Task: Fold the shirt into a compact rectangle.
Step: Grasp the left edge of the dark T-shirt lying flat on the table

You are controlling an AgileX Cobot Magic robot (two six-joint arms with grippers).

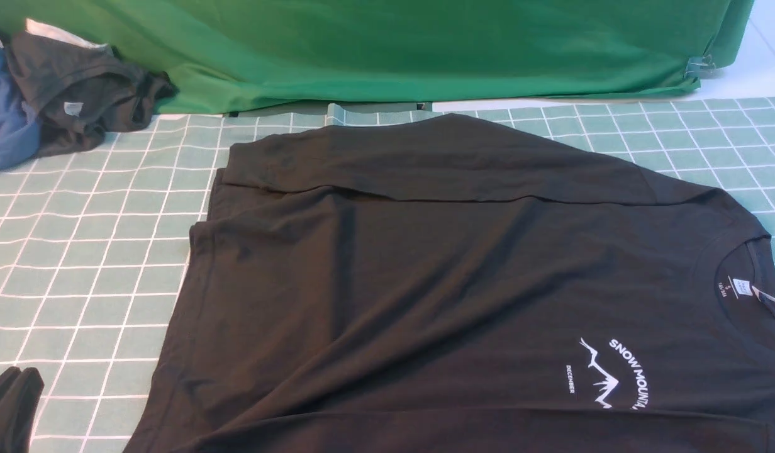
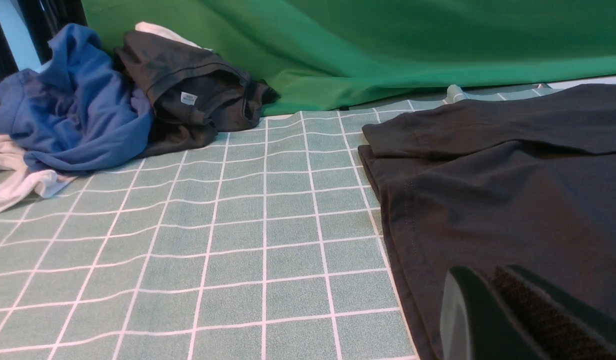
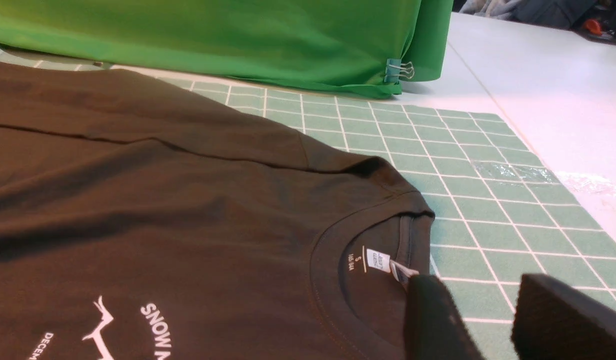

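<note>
The black shirt (image 1: pixel 463 270) lies flat on the green grid mat (image 1: pixel 79 264), collar to the right and hem to the left. One sleeve is folded along its far side. White "SNOW MOUNTAIN" lettering (image 1: pixel 630 371) and the white neck label (image 3: pixel 378 260) face up. My left gripper (image 1: pixel 13 402) is raised at the near left, a little off the hem. In the left wrist view the left gripper (image 2: pixel 493 285) has its fingers pressed together, with nothing held. Beside the collar (image 3: pixel 413 220), my right gripper (image 3: pixel 475 292) is open, and bare mat shows between its fingers.
A pile of clothes lies at the far left: a blue garment (image 2: pixel 78 110), a dark grey one with a pale tag (image 2: pixel 188 85), and a white one (image 2: pixel 13 185). A big green cloth (image 1: pixel 394 44) hangs along the back, held by a binder clip (image 3: pixel 398 71). White tabletop (image 3: pixel 548 90) lies beyond the mat's right edge.
</note>
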